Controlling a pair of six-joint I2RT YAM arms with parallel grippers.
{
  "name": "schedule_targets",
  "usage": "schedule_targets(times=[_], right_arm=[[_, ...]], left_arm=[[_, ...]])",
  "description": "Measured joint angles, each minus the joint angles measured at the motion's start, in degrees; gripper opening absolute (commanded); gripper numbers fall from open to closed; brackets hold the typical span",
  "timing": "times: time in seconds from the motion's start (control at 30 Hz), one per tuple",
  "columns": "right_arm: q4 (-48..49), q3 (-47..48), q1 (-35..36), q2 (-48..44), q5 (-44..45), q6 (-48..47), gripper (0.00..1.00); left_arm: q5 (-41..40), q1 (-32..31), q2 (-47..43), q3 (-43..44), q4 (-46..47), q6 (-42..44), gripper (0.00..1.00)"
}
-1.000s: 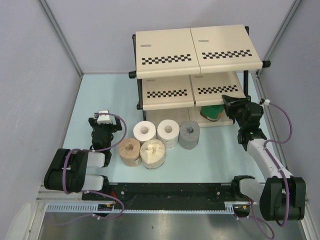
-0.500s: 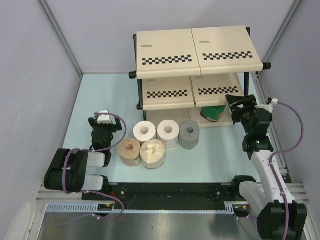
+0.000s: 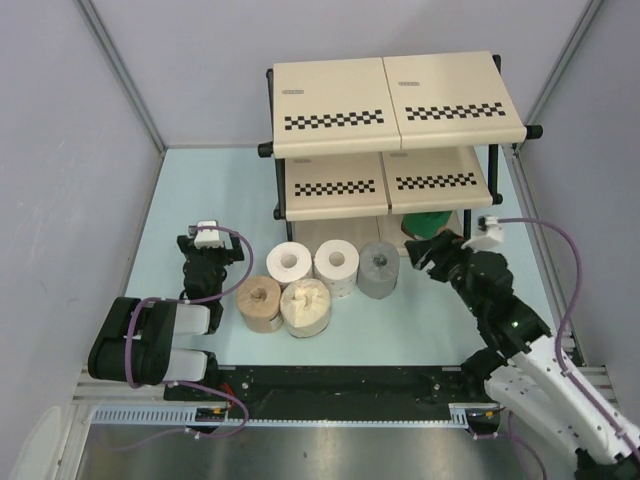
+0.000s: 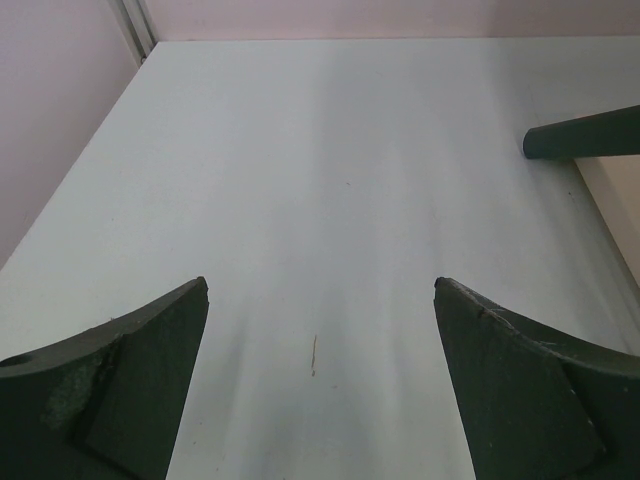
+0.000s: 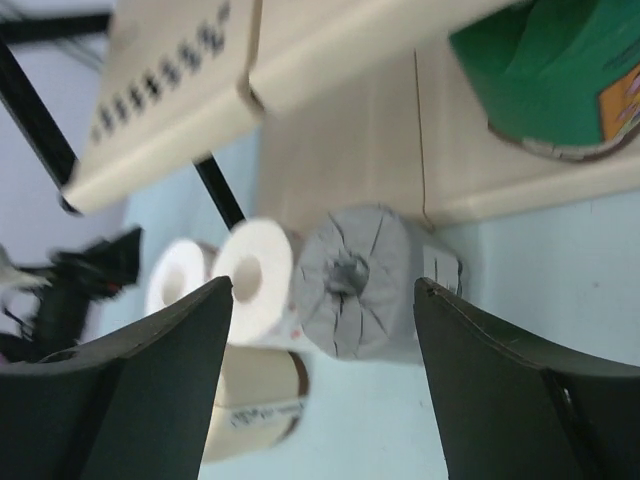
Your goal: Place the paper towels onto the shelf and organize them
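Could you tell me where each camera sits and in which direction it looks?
Top external: above and behind the bases, looking down on the table, shelf and paper towels; left arm and right arm show.
Left wrist: on the left arm, facing across bare table toward the far wall; open left gripper shows.
Right wrist: on the right arm, tilted, facing the grey roll and the green roll on the shelf's bottom tier; open right gripper shows.
Shared: top external and right wrist both show these rolls.

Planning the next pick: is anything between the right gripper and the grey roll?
Nothing visible. The right gripper is open and faces the grey roll across bare table. In the wrist view the roll sits framed between the fingers with nothing in front of it.
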Motion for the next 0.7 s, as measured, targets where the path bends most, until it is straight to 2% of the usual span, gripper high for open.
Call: schedule_targets(times=[0.13, 0.2, 0.33, 0.5, 0.7], right_arm=[[-2.4, 0.0, 14.1, 6.8, 10.0, -2.6, 0.80], [-2.3, 0.0, 17.5, 11.5, 13.3, -3.0, 0.79], [-1.8, -0.2, 19.1, 19.4, 18.1, -2.3, 0.78], [0.4, -0.2, 19.7, 22.6, 22.3, -1.5, 0.78], [2.8, -0.2, 19.6, 25.9, 23.1, -1.4, 0.77]], left_arm=[[0.0, 0.0, 0.0, 0.0, 0.0, 0.0, 1.00], [0.0, 0.0, 0.0, 0.0, 0.0, 0.0, 1.00], [0.0, 0.0, 0.0, 0.0, 0.0, 0.0, 1.00], [0.0, 0.0, 0.0, 0.0, 0.0, 0.0, 1.00], [0.0, 0.0, 0.0, 0.0, 0.0, 0.0, 1.00]])
